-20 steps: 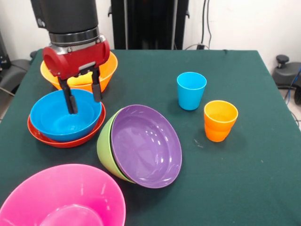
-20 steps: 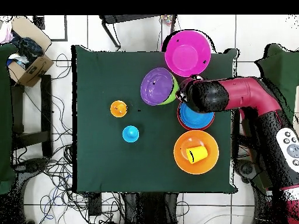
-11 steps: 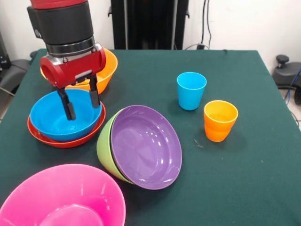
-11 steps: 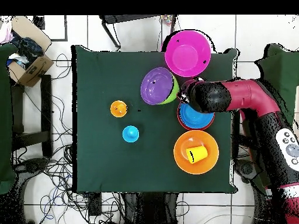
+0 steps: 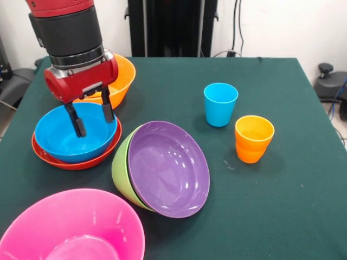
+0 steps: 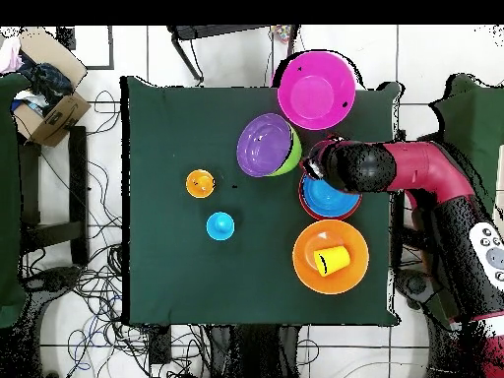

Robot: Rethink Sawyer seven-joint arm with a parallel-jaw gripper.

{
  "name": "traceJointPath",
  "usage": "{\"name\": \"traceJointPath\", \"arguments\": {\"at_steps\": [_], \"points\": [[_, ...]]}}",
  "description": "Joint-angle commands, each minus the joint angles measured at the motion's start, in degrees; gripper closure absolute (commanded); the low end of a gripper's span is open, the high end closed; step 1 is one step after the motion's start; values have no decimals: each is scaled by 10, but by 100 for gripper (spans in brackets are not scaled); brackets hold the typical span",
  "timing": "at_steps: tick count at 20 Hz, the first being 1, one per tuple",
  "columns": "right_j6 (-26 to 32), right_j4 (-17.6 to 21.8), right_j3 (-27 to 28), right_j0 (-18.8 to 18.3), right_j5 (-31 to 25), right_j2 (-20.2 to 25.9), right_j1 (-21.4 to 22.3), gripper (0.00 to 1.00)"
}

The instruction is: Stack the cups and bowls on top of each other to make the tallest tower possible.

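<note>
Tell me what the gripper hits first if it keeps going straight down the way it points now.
Probably the near rim of the blue bowl, which sits nested in the red-orange bowl. The open gripper points down close to that rim; exact depth is hard to judge.

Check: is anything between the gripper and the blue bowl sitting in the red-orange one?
Nothing visible. The gripper hangs open by the near rim of the blue bowl, with only air between them.

Blue bowl (image 5: 73, 138) nests in red-orange bowl (image 5: 76, 161).
</note>
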State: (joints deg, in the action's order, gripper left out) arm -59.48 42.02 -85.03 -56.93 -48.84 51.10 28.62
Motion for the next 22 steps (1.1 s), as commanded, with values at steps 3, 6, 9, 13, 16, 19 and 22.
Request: {"name": "traceJointPath", "arguments": {"at_steps": [3, 6, 9, 13, 16, 19, 22], "points": [[-116, -27, -11, 17, 22, -91, -1, 0], [-138, -42, -12, 23, 27, -105, -2, 0], [-158, -53, -22, 32, 33, -122, 5, 0], [-196, -57, -38, 55, 41, -151, 22, 0], [-204, -68, -47, 66, 42, -161, 30, 0], [-208, -80, -52, 71, 38, -163, 34, 0], [-213, -88, -59, 76, 36, -165, 39, 0]]}}
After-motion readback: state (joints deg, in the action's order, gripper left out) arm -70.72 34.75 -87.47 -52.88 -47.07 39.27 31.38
